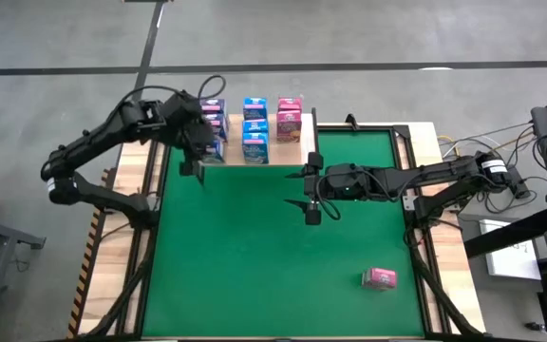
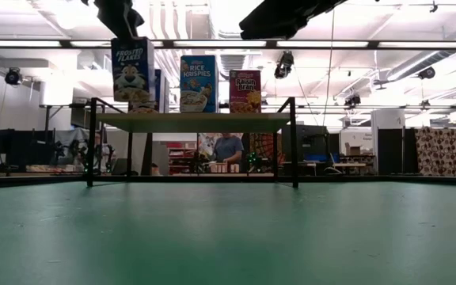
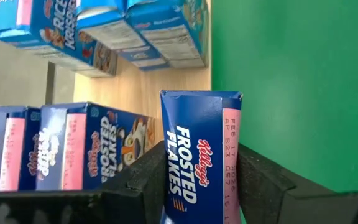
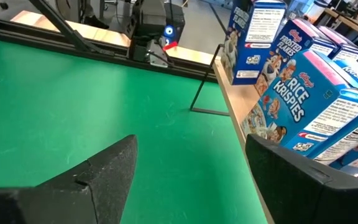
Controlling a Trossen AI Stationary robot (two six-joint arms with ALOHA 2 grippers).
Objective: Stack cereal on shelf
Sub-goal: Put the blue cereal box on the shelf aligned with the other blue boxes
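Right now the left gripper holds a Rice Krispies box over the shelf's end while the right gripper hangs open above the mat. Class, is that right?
One detail is wrong: the box in the left gripper is Frosted Flakes, not Rice Krispies, as the left wrist view shows. The rest stands: it is over the shelf's end, and the right gripper hangs open above the mat.

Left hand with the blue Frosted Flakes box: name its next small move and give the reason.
Probably lower it a little and let go. The left hand is shut on the blue cardboard Frosted Flakes box, upright over the left end of the light wooden shelf, beside more blue boxes. In the low view its base seems still a little above the board.
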